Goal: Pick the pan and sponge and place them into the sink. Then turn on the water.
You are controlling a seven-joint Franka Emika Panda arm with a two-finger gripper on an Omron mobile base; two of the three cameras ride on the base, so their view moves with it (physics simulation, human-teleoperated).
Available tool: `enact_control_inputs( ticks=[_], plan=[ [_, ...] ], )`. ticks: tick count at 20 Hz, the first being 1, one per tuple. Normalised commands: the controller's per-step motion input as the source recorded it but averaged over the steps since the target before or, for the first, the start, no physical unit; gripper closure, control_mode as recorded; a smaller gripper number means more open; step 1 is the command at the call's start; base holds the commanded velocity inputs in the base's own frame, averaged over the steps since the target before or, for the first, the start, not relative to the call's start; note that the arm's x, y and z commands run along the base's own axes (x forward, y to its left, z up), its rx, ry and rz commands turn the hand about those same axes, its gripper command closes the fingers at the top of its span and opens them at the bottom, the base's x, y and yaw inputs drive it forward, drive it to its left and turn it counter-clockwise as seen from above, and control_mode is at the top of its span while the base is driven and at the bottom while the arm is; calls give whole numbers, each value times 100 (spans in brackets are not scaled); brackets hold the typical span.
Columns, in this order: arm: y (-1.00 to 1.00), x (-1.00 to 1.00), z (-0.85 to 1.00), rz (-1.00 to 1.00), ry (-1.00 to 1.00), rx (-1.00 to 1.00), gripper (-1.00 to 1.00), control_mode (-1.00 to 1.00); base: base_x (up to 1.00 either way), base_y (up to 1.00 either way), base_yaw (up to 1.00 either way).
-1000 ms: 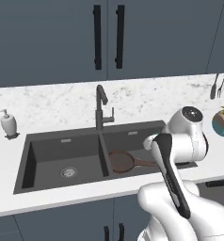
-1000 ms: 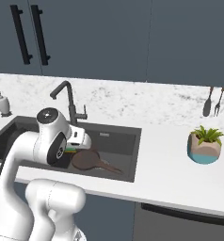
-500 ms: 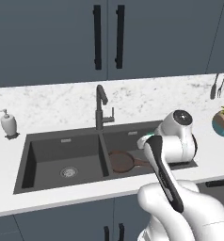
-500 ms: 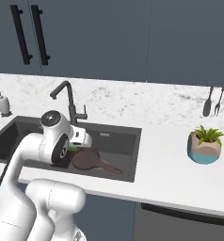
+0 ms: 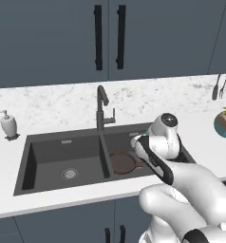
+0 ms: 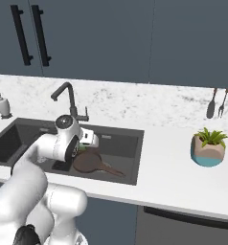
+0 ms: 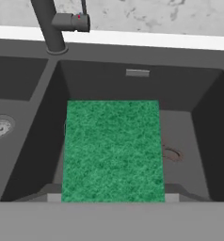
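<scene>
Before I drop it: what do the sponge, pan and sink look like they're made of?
Sponge: rough green scouring fibre, judging by its speckled, fuzzy top. Pan: dull reddish-brown, possibly coated metal or copper; no shine to confirm. Sink: matte dark grey, likely composite stone, with a metal drain.

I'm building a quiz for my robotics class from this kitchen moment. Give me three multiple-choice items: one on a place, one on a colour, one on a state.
1. Where does the pan lie?
A. right basin
B. left basin
C. counter

2. What colour is the sponge on top?
A. yellow
B. green
C. blue

3. What does the gripper carry over the sink?
A. the pan
B. nothing
C. the sponge

Key: A, the pan rests right of the divider; B, the hand view shows a green face; C, the sponge sits right at the gripper.
</scene>
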Motion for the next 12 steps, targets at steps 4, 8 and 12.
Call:
enact_control_inputs(
  ticks=[4, 8, 12],
  plan=[
    [0, 68, -47, 1, 5, 2, 100, -100, 0, 0, 0],
    [0, 47, -64, 0, 9, 0, 100, -100, 0, 0, 0],
    [0, 33, -64, 0, 7, 0, 100, -100, 0, 0, 0]
  ],
)
